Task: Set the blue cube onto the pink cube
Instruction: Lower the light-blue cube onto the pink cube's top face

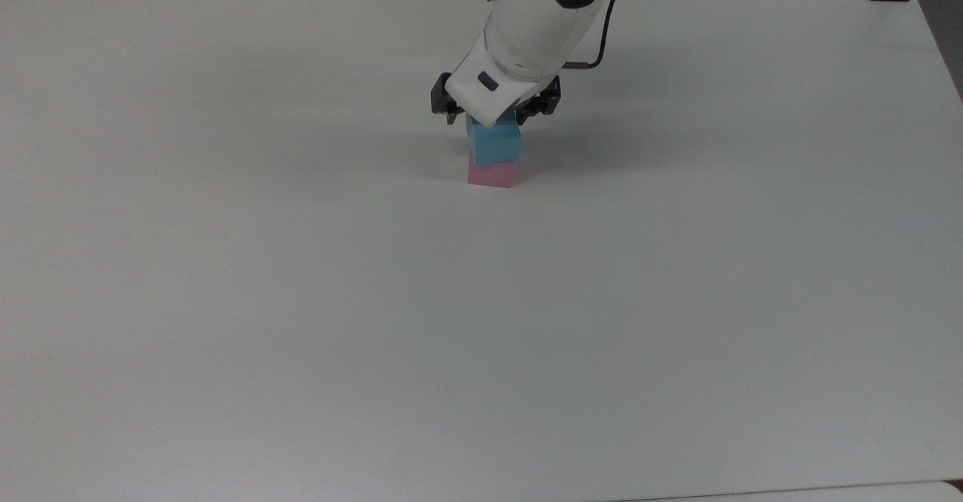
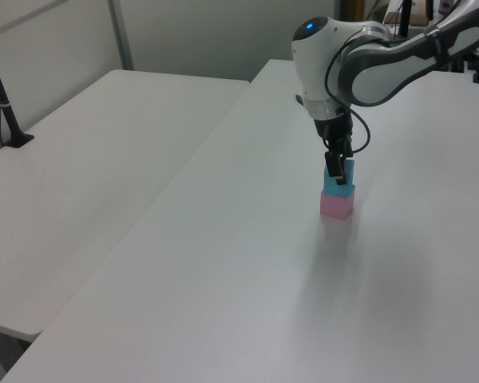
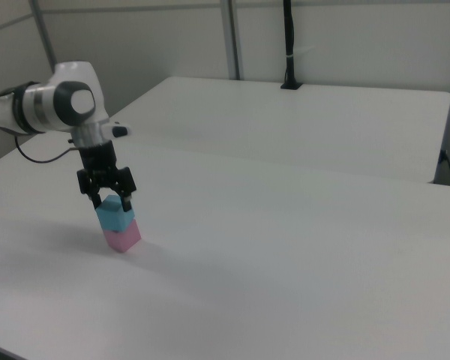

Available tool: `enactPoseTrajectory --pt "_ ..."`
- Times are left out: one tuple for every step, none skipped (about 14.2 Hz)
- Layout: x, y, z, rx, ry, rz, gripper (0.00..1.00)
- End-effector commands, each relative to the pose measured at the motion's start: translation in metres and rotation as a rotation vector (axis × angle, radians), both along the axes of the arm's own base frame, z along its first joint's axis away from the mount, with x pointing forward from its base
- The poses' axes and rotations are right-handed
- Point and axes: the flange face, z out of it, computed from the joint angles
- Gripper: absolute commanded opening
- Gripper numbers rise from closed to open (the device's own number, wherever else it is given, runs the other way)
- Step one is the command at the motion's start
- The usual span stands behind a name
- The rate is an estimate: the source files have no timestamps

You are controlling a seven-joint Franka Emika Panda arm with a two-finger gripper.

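Upper centre of the top view: your small sky-blue matte cube [image 1: 493,144] sits on the pale pink matte cube [image 1: 492,173]. The two-finger gripper [image 3: 109,199] straddles it with fingers spread and gripping nothing. You only need to withdraw.

A plain white table [image 1: 301,299] carries everything. Directly on it rests the pink cube [image 1: 493,174], standing flat and upright toward twelve o'clock of the tabletop's middle in the top view, well in from every edge. In the left view the pink cube [image 2: 336,207] sits at about two o'clock from the table's centre; in the right view [image 3: 123,238] at about nine o'clock, near the right view's left edge.
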Motion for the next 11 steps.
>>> enactPoseTrajectory --pt "-0.018 0.017 0.079 -0.034 -0.120 -0.161 1.00" --pt "-0.023 0.008 0.101 -0.019 -0.145 -0.171 1.00" --pt "-0.027 -0.005 0.118 -0.011 -0.157 -0.190 1.00" --pt "-0.032 -0.021 0.135 -0.001 -0.160 -0.209 1.00" --pt "-0.036 -0.042 0.148 0.005 -0.155 -0.218 1.00" --pt "-0.040 -0.060 0.159 0.011 -0.145 -0.211 1.00" --pt "-0.038 -0.081 0.169 0.012 -0.137 -0.217 1.00" --pt "-0.038 -0.104 0.178 0.008 -0.104 -0.226 1.00" --pt "-0.038 -0.121 0.180 0.008 -0.097 -0.240 1.00" --pt "-0.037 -0.141 0.180 0.010 -0.094 -0.261 1.00" --pt "-0.036 -0.151 0.181 0.014 -0.096 -0.260 1.00"
